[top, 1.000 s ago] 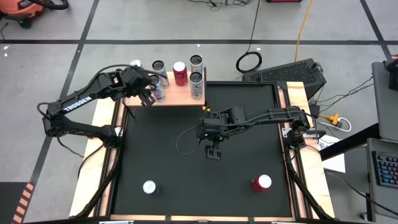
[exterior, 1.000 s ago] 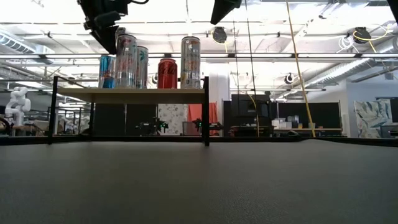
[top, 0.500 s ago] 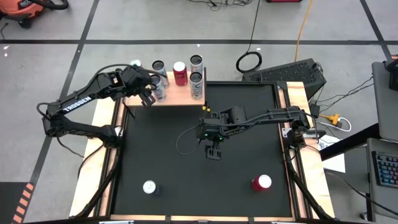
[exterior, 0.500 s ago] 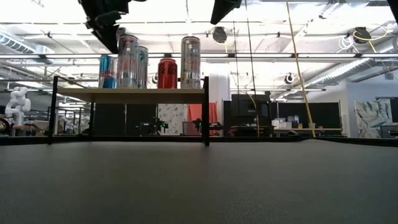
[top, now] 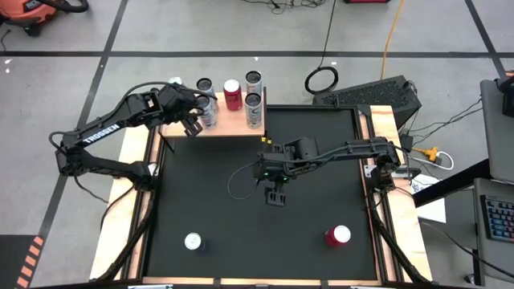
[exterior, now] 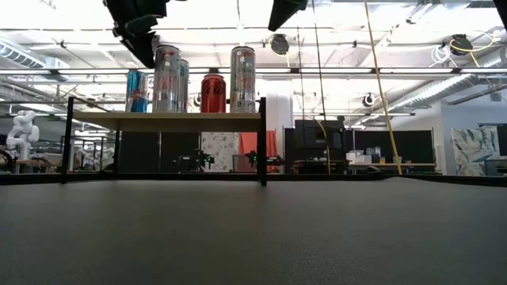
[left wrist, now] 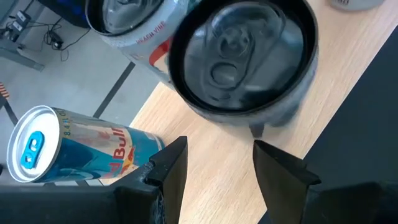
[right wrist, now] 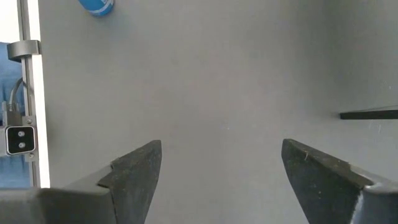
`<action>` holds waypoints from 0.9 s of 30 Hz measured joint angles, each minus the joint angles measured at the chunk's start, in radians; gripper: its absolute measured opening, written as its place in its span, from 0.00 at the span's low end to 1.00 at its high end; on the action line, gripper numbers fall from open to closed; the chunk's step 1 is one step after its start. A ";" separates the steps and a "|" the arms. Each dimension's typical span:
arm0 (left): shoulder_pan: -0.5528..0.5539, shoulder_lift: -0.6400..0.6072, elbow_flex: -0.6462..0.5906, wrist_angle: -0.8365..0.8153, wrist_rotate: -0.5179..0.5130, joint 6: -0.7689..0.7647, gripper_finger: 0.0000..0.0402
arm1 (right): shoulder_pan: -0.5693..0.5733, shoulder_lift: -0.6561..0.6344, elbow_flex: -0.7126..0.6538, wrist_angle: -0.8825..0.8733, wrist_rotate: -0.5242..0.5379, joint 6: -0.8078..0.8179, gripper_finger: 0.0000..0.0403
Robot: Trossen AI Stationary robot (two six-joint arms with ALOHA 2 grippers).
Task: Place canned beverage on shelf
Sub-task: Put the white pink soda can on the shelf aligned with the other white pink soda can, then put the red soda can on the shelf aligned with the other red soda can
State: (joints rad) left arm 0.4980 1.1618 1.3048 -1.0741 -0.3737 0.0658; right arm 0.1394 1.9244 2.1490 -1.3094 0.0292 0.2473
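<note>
Our left end effector (top: 191,122) hung open and empty just beside the upright silver can (left wrist: 249,59) on the shelf (top: 229,124). Our right end effector (top: 275,193) waited wide over the surface (top: 321,185).

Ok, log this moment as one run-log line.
left gripper: open, above shelf, beside silver can | right gripper: open, over mat, idle | two cans left on table

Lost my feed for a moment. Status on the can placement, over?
Left gripper open above shelf, empty, silver can standing free. Right gripper open, idle mid-table. Two cans left on table. Nothing obstructing.
</note>
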 joint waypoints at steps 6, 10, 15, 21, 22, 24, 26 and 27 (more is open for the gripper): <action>0.000 0.008 0.000 -0.010 0.005 -0.005 0.45 | 0.000 0.000 0.000 -0.001 0.000 -0.001 0.78; 0.000 -0.007 0.000 -0.046 -0.003 -0.005 0.45 | 0.000 0.000 0.000 -0.004 0.000 -0.001 0.78; 0.001 -0.057 0.000 -0.103 -0.009 -0.010 0.45 | 0.000 0.000 0.000 -0.004 0.000 0.001 0.78; -0.010 -0.136 0.019 -0.200 0.061 -0.060 0.45 | 0.000 0.000 0.000 -0.082 0.000 0.067 0.78; -0.014 -0.151 0.019 -0.212 0.093 -0.063 0.45 | 0.000 0.000 0.000 -0.103 0.000 0.096 0.78; -0.023 -0.181 0.015 -0.222 0.177 -0.098 0.45 | 0.002 0.000 0.000 -0.145 0.000 0.155 0.78; -0.039 -0.205 0.011 -0.224 0.261 -0.122 0.45 | 0.012 0.000 0.000 -0.184 0.019 0.209 0.78; -0.049 -0.215 0.010 -0.224 0.290 -0.132 0.45 | 0.019 0.000 0.000 -0.201 0.039 0.231 0.78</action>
State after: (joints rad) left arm 0.4488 0.9467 1.3145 -1.2979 -0.0840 -0.0659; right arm 0.1588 1.9244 2.1490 -1.5107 0.0683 0.4784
